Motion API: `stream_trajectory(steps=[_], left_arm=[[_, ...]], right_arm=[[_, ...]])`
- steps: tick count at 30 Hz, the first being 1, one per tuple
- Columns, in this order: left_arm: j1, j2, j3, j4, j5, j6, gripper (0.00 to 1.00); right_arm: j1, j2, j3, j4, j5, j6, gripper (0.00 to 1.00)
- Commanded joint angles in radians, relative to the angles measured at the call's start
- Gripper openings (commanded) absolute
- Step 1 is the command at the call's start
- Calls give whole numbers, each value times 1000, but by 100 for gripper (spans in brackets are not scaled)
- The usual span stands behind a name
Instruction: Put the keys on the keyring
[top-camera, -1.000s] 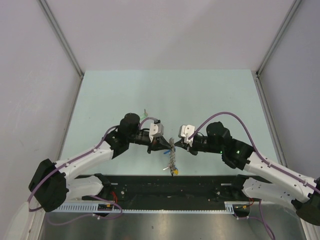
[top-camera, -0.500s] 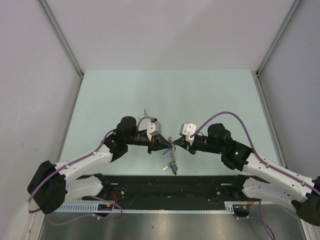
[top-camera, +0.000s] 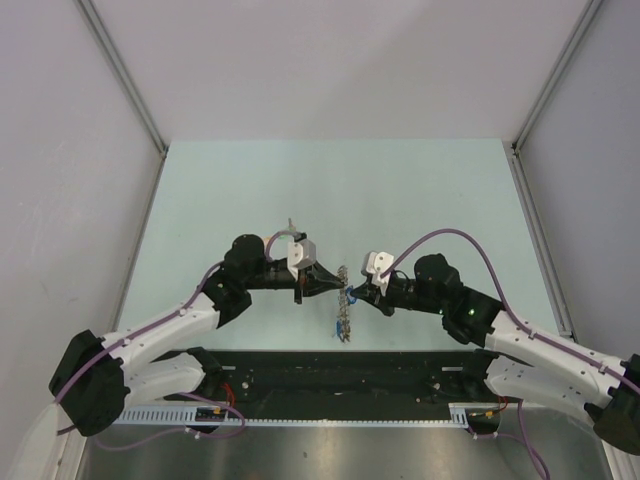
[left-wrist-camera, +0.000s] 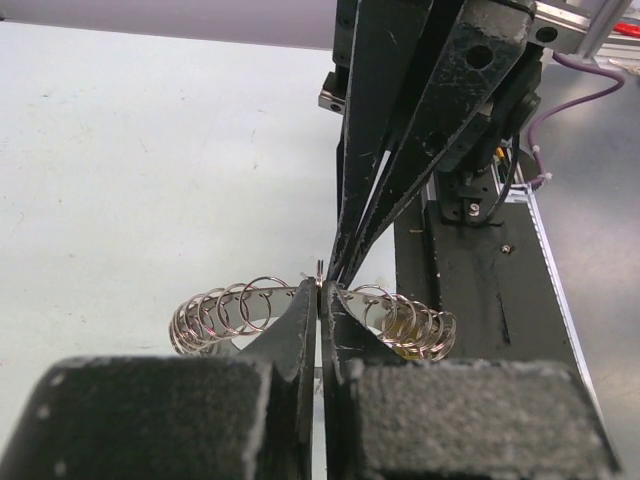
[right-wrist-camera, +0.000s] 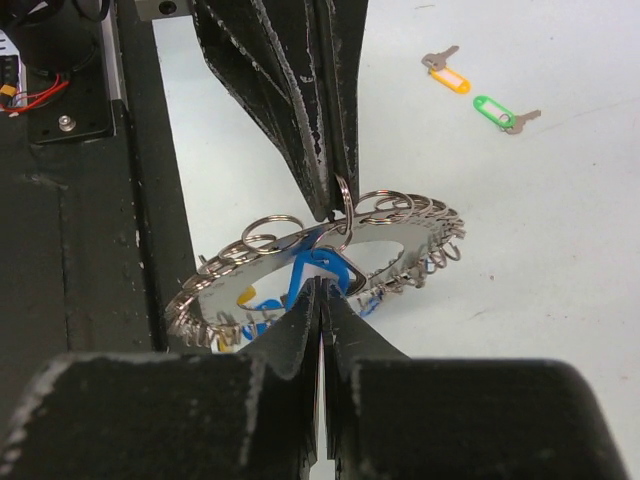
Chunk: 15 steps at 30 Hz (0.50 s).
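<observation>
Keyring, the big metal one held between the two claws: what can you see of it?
The large flat grey metal keyring is a shiny hoop, its rim fringed with many small wire split rings; yellow and blue tags show beneath it. From above it appears edge-on. The shut left gripper pinches its rim on one side. Opposite, the right gripper is shut on a blue plastic tag right at its edge.

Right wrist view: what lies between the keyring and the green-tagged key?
Nothing: only bare table separates the keyring from the green-tagged key, as the right wrist view shows.
</observation>
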<state>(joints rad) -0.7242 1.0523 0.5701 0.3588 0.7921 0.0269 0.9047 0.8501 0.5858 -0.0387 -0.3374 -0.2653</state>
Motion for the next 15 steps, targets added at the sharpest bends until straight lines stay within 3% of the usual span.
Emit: stream_trajectory(steps=[1,4,11,15], left_arm=[[-3,-29,7,89,-23,-21,0],[-3,-40,7,62,-56,-15,0],[-3,-46,33,-15,-142,5,0],[-3,-49,60,-81,-191,22,1]], right_arm=[[-4,-39,3,28,3,31,0],[-4,-63,3,57,49,54,1],[-16,-128,5,42,112,118,35],[-18,-126,9,46,175,176,48]])
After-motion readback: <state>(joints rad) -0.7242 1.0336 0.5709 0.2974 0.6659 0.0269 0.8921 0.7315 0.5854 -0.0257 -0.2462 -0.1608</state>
